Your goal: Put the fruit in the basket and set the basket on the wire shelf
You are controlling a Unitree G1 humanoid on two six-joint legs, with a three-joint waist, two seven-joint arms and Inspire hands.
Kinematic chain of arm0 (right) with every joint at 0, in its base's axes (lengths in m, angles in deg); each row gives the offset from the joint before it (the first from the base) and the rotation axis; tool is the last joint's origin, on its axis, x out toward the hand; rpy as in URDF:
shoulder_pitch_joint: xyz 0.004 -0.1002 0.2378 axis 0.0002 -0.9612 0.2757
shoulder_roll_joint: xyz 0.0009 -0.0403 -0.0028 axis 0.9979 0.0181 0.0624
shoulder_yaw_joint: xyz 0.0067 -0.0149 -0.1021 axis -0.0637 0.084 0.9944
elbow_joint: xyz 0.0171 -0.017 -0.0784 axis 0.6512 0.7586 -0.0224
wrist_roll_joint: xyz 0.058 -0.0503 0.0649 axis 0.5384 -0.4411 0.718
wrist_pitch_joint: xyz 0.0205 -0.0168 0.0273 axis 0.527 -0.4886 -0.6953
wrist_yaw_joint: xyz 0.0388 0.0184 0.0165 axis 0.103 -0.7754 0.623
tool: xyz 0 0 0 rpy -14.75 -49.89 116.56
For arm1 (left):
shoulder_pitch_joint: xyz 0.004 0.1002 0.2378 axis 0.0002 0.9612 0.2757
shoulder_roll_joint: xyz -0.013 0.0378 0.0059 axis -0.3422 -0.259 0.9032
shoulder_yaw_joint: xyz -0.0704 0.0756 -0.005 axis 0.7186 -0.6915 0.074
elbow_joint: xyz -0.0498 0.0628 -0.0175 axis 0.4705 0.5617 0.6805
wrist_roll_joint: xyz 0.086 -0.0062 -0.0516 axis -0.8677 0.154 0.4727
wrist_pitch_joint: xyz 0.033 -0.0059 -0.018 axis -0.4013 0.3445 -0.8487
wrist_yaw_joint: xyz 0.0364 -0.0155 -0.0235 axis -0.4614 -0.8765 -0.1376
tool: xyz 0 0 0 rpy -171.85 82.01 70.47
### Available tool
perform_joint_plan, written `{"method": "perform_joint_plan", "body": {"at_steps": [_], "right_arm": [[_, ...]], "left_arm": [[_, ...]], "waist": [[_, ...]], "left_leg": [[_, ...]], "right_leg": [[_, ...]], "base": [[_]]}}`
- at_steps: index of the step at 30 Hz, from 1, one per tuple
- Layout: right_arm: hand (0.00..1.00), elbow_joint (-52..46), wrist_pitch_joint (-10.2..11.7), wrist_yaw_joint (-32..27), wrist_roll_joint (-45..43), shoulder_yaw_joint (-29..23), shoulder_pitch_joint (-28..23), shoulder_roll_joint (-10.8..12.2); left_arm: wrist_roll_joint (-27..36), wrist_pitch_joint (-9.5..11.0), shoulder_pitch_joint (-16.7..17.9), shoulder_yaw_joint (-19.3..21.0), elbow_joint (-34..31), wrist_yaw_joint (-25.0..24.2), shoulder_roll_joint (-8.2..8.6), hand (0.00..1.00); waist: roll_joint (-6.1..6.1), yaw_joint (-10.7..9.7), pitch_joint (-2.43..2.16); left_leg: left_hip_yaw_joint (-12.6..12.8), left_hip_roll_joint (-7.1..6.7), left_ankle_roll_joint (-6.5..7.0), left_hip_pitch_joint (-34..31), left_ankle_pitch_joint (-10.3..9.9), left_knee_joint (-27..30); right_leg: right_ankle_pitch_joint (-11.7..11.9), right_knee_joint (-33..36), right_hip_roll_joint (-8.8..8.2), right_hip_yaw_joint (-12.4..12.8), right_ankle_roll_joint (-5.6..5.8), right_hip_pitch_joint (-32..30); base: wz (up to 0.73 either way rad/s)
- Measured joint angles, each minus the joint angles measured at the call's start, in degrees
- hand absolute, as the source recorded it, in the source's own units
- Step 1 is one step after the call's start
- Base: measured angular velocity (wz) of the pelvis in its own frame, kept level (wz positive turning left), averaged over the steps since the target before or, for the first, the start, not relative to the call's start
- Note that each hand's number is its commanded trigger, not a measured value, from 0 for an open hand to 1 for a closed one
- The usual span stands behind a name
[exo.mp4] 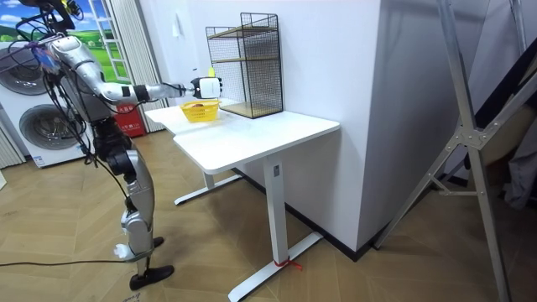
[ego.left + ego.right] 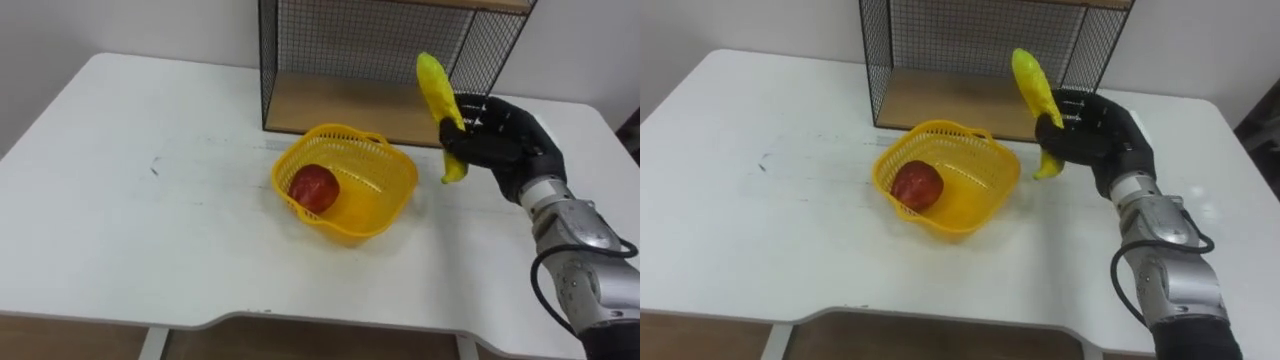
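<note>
Right hand point(image 2: 500, 140) clasps long yellow banana point(image 2: 437, 90) | step: loading yellow plastic mesh basket point(image 2: 352, 230) | next: I swing it over the rim, let go

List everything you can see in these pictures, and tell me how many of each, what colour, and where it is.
banana: one, yellow, held up just right of the basket
apple: one, red, inside the basket
basket: one, yellow, on the table in front of the wire shelf
wire shelf: one, black mesh with wooden boards, at the back of the table
table: one, white, in front of the robot
washing machines: two, white, at the room view's left, behind the robot
right hand: one, black, fingers curled round the banana
</note>
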Motion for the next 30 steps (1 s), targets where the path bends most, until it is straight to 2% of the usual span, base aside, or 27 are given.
{"method": "perform_joint_plan", "body": {"at_steps": [9, 14, 18, 20, 24, 25, 27, 28, 29, 30], "right_arm": [[1.0, -4.82, 0.31, 0.24, -5.37, 0.27, 0.03, -0.02], [1.0, -6.24, 0.31, 0.56, -9.79, 0.77, 0.03, -0.04], [1.0, -7.17, 0.31, 3.2, -13.32, 2.57, 0.15, -0.08], [1.0, -7.17, 0.31, 4.35, -14.11, 2.8, 0.16, -0.08], [1.0, -7.13, 0.3, 5.59, -15.78, 3.91, 0.16, -0.5], [0.89, -7.13, 0.27, 6.19, -15.91, 4.48, 0.16, -0.52], [0.87, -7.13, 0.22, 7.09, -16.08, 4.93, 0.16, -0.51], [0.77, -7.13, 0.22, 7.39, -16.2, 5.09, 0.16, -0.51], [0.66, -7.13, 0.22, 7.49, -16.28, 5.17, 0.16, -0.51], [0.37, -7.13, 0.2, 7.73, -16.97, 5.33, 0.16, -0.51]], "left_arm": [[-0.01, -0.75, -0.03, 0.01, 0.35, 0.0, 0.52, 0.0], [-0.1, -0.68, -0.36, 0.1, 0.18, 0.0, 0.5, 0.0], [-0.1, -0.66, -0.44, 0.13, 0.18, 0.0, 0.46, 0.0], [-0.07, -0.64, -0.61, 0.12, 0.18, 0.0, 0.43, 0.0], [-0.01, -0.66, -0.83, -0.02, 0.18, 0.0, -0.01, 0.0], [-0.02, -0.73, -0.77, -0.02, 0.19, 0.0, -0.15, 0.0], [-0.02, -0.74, -0.83, -0.03, 0.18, 0.0, -0.31, 0.0], [-0.02, -0.74, -0.8, -0.02, 0.18, 0.0, -0.36, 0.0], [-0.06, -0.77, -0.8, -0.03, 0.18, 0.0, -0.37, 0.0], [-0.16, -0.84, -0.81, -0.03, 0.18, 0.0, -0.37, 0.0]], "waist": [[-0.1, 0.34, -0.33], [-0.23, 1.8, -0.41], [-0.63, 1.93, -0.5], [-0.83, 2.68, -0.42], [-1.69, 3.27, 0.03], [-1.79, 3.27, 0.18], [-1.99, 3.34, 0.08], [-1.95, 3.48, 0.1], [-1.95, 3.5, 0.1], [-1.91, 3.49, 0.12]], "left_leg": [[0.19, 0.01, 0.0, 0.13, 0.0, -0.03], [0.45, 0.06, 0.01, 0.09, 0.01, -0.1], [0.53, 0.08, 0.02, -0.16, 0.01, -0.06], [0.55, 0.08, 0.02, -0.19, 0.01, -0.05], [0.5, 0.12, 0.02, -0.41, 0.01, 0.05], [0.42, 0.12, 0.01, -0.56, 0.01, 0.08], [0.28, 0.11, 0.01, -1.04, 0.01, 0.17], [0.28, 0.12, 0.01, -1.29, 0.01, 0.2], [0.26, 0.11, 0.01, -1.39, 0.01, 0.24], [0.2, 0.1, 0.01, -1.57, 0.01, 0.33]], "right_leg": [[0.0, 0.05, -0.01, 0.31, 0.0, -0.01], [0.0, 0.17, 0.01, 0.75, 0.0, -0.32], [0.0, 0.37, 0.01, 0.79, 0.0, -0.73], [0.0, 0.42, 0.01, 0.8, 0.0, -0.78], [0.0, 0.42, 0.01, 0.57, 0.0, -0.86], [0.0, 0.41, 0.01, 0.46, 0.0, -0.93], [0.01, 0.42, -0.01, 0.25, -0.02, -1.29], [0.02, 0.43, -0.01, 0.26, -0.03, -1.55], [0.02, 0.43, 0.0, 0.28, -0.04, -1.64], [0.02, 0.42, -0.01, 0.28, -0.04, -1.72]], "base": [[0.0], [-0.04], [0.0], [0.0], [0.0], [0.04], [0.04], [0.0], [0.0], [0.0]]}}
